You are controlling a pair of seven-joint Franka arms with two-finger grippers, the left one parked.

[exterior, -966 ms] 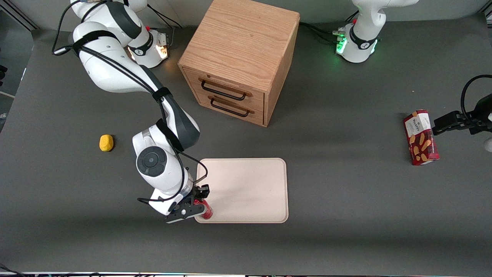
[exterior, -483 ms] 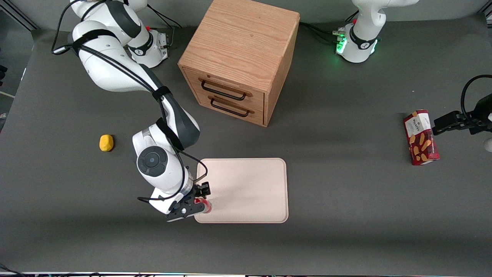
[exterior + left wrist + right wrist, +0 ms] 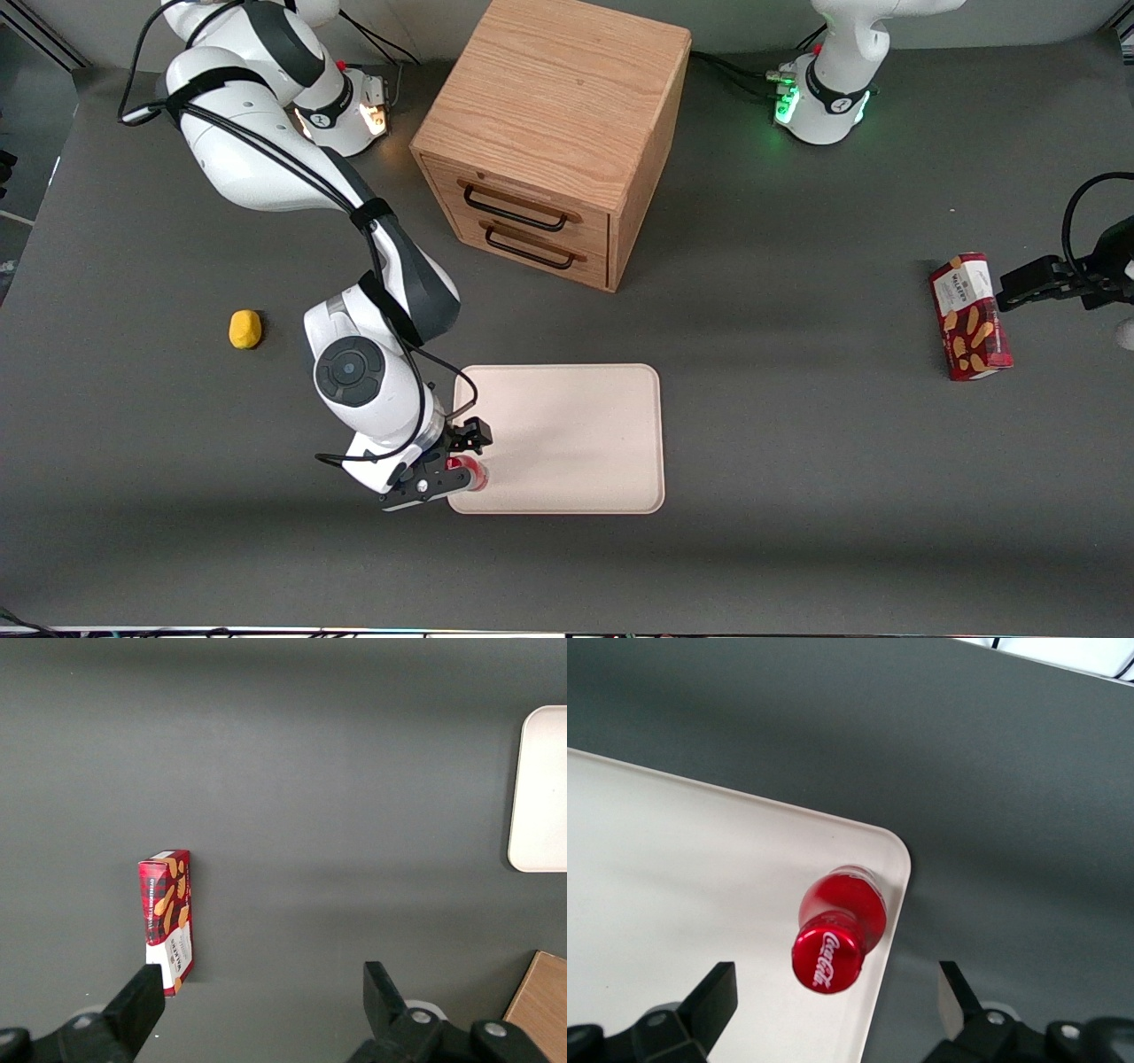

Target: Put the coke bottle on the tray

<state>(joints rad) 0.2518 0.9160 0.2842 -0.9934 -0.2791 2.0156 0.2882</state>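
A: Status on the gripper [image 3: 465,456]?

B: Sits above the tray [image 3: 576,434], at the corner nearest the front camera on the working arm's end. Fingers [image 3: 713,992] spread wide, gripping nothing. In the wrist view clear gaps show on both sides of the coke bottle [image 3: 837,935].

A: And the bottle?

B: Upright on the tray, cap up, close inside that rounded corner. Base looks just inside the low rim, not on it. Looks released to me, so I'd call the placement done bar the retreat.

A: How to finish clean?

B: Lift straight up. No sideways drift until the fingertips clear the cap. The bottle is small and tall for its base, so I'd expect it to tip on any brush. It's close to the rim, so a nudge could roll it off onto the table [image 3: 797,496].

A: Anything nearby to worry about?

B: No. The yellow lump [image 3: 245,329] is well apart toward the working arm's end. The drawer cabinet [image 3: 554,133] is farther from the camera than the tray. The biscuit box [image 3: 970,316] lies toward the parked arm's end. Vertical exit path looks free.
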